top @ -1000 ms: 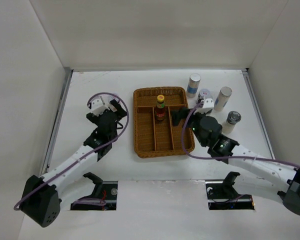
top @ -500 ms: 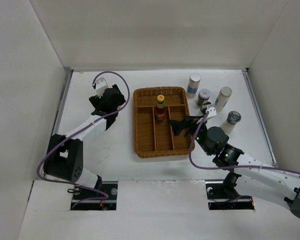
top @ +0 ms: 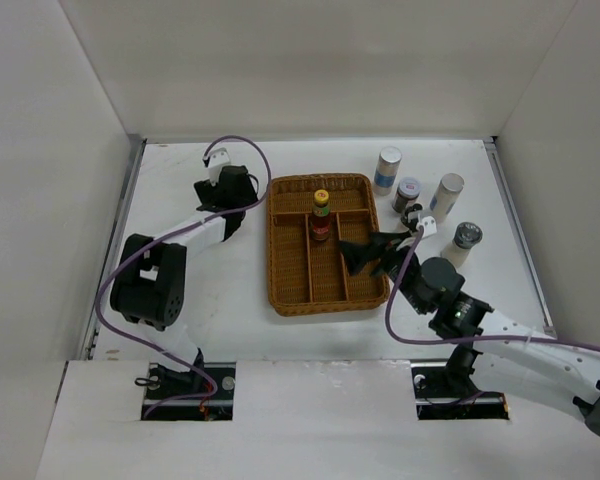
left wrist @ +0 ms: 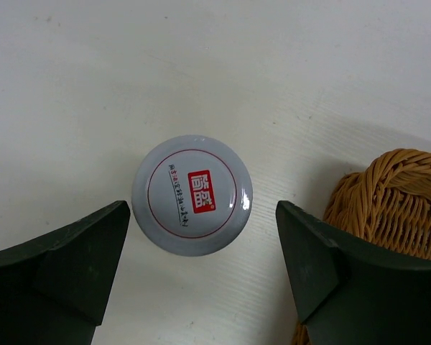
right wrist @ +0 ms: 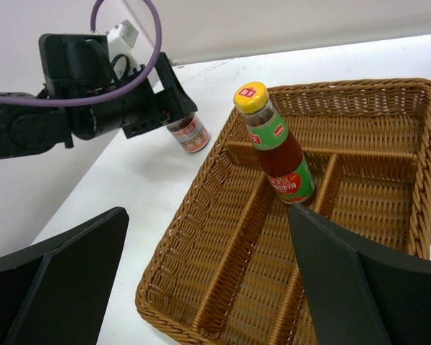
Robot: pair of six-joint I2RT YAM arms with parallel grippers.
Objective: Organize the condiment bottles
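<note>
Left claw (left wrist: 202, 210) spread over jar (left wrist: 192, 194), sauce bottle (right wrist: 276, 147) in tray (right wrist: 359, 85)

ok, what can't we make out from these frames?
Jar: the left wrist view shows only its lid; the left pincer covers it in the top view.
Grinder and its neighbours: labels too small in the top view, absent from both wrist views.
Right pincer: fingers cut off by the bottom edge of the right wrist view.
Tray: right compartments partly under the right pincer in the top view.
</note>
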